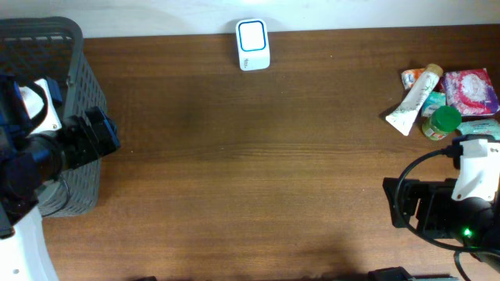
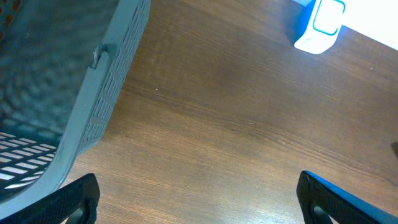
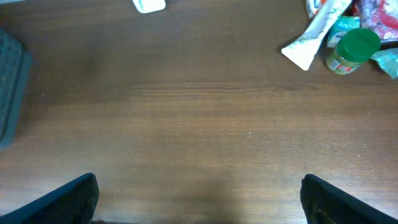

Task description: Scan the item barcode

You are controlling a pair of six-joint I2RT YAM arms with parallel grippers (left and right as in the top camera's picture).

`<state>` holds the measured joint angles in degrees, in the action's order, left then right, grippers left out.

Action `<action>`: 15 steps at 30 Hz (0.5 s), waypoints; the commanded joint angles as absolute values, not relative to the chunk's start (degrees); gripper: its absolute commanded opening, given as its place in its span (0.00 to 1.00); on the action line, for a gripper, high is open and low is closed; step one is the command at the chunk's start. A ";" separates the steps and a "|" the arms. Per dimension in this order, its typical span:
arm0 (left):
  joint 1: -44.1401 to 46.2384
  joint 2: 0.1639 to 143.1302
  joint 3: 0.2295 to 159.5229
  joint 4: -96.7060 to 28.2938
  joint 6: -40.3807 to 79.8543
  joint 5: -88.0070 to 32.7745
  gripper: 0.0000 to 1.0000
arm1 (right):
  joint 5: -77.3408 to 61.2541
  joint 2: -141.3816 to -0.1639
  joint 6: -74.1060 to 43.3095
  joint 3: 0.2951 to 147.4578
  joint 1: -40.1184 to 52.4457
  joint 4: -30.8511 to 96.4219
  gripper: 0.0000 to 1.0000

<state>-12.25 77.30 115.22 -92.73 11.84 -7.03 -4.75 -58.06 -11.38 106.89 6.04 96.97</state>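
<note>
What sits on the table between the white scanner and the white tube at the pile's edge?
Nothing; the overhead view shows only bare wooden table between the white scanner and the white tube.

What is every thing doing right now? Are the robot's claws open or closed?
left gripper: open, holding nothing, near the basket.
right gripper: open, holding nothing.
scanner: face up, untouched.
basket: standing upright.
tube: lying flat, untouched.
jar: green lid on.
pink packet: lying flat, untouched.
</note>
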 commanded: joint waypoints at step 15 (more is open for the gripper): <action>-12.53 77.17 115.20 -92.66 12.38 -7.03 0.99 | -5.39 -58.11 -10.79 106.02 6.37 97.30 0.99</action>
